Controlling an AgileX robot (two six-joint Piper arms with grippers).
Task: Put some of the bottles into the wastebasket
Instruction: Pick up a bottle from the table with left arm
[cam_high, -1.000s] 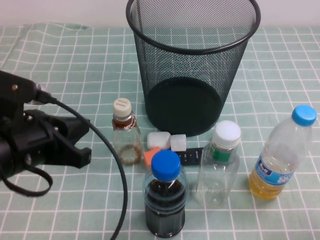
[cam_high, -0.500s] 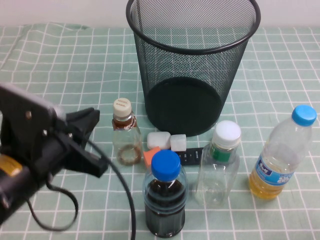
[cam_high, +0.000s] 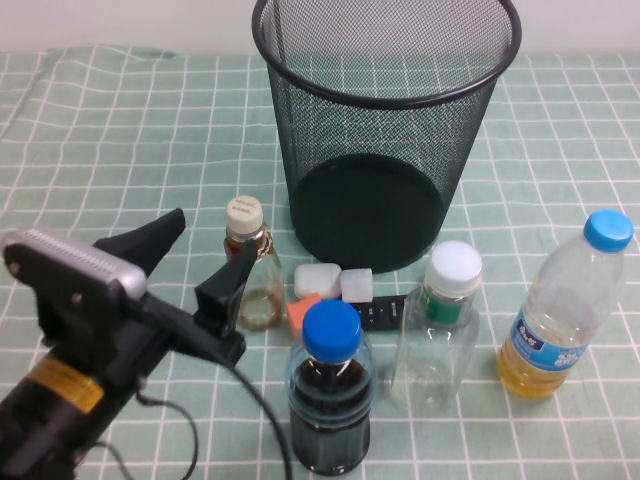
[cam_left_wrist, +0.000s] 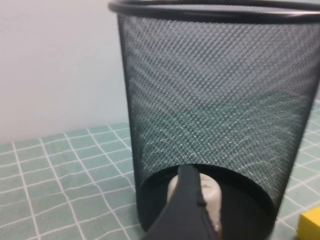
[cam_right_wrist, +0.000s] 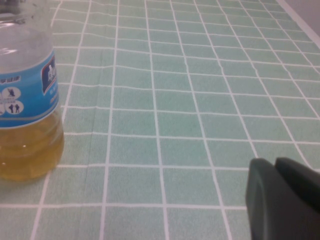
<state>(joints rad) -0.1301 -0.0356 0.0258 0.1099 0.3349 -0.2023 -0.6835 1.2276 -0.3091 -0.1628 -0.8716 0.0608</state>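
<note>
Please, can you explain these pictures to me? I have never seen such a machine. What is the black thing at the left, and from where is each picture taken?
It is a robot with two arms. One camera looks down from above; one sits on each wrist. The black thing is the left gripper, open, reaching toward the small slim bottle but holding nothing. Behind it stands the wastebasket, which fills the left wrist view. On the checked tablecloth also stand a squarish bottle, a dark-liquid bottle and a yellow-liquid bottle, plus small blocks. The right gripper appears only in its own wrist view, low over the cloth beside the yellow-liquid bottle.
</note>
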